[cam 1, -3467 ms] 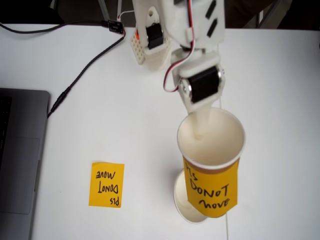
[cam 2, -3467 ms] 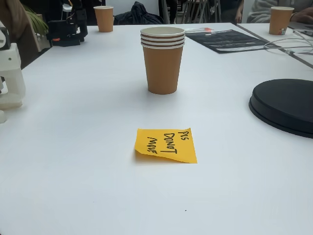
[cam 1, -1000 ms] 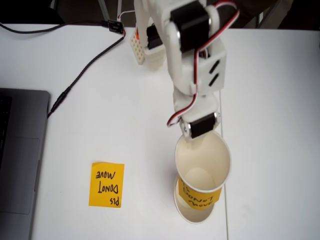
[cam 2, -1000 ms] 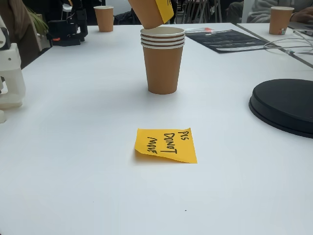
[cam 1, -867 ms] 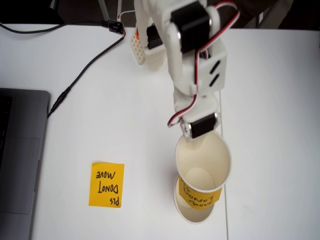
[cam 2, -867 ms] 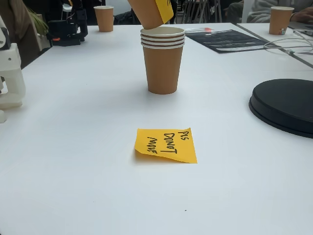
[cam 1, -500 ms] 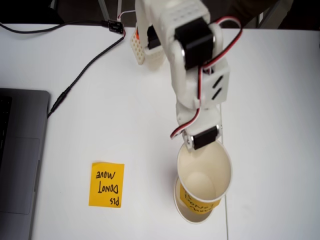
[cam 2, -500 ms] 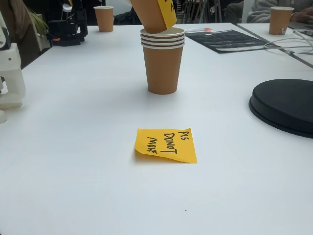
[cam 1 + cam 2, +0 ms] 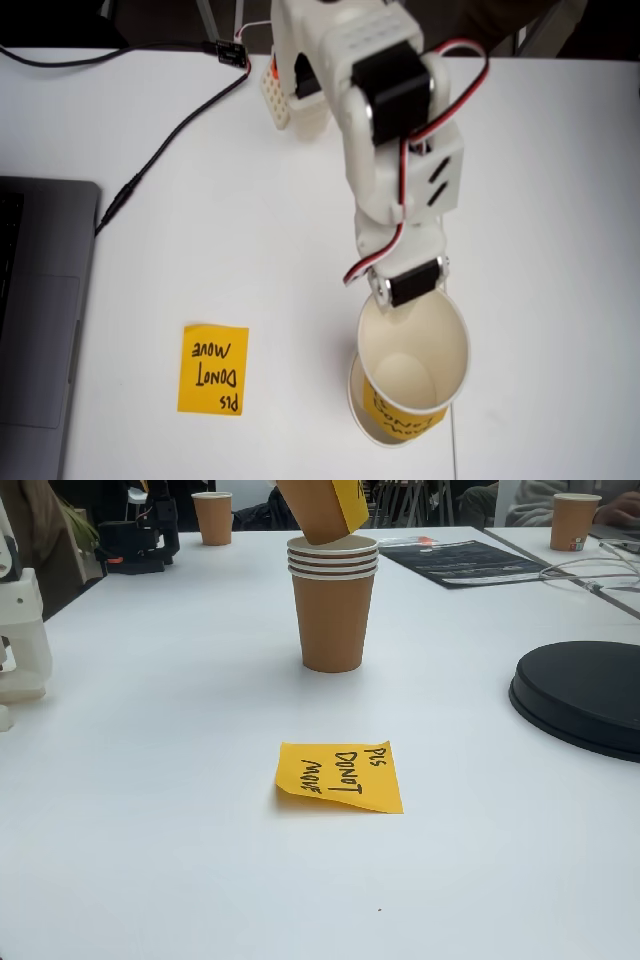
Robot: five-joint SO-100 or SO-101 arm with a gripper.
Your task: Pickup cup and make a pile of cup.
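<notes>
A white robot arm reaches down over a white worktop [image 9: 200, 200], seen from above in a fixed view. Its claw [image 9: 405, 300] sits at the near rim of the cup [image 9: 413, 350], a paper cup with a white inside and a brown outside. One finger seems to dip inside the rim, but the motor housing hides the fingers, though the claw is closed. The cup is off the worktop and tilted, so it appears to be carried by the claw. An orange note with handwriting shows on the cup's side just below its rim.

Directly under the cup stands a stack of same-size paper cups [image 9: 368, 425], whose white rim peeks out on the left and below. In a fixed view from worktop height, the stack [image 9: 332, 600] stands upright, with several rims nested at its top. The cup's brown base [image 9: 318, 505] hangs tilted at the stack's mouth, its lowest edge right at the top rim; whether it touches cannot be told. A corner of its orange note shows at the right side.

A loose orange sticky note [image 9: 213, 369] reading "PLS DONOT MOVE" lies flat on the worktop, well to the left of the stack in the top-down view, and in front of it [image 9: 340, 776] in the low view. A grey laptop [image 9: 35, 320] lies at the left edge, and a black cable [image 9: 160, 150] runs across the worktop.
</notes>
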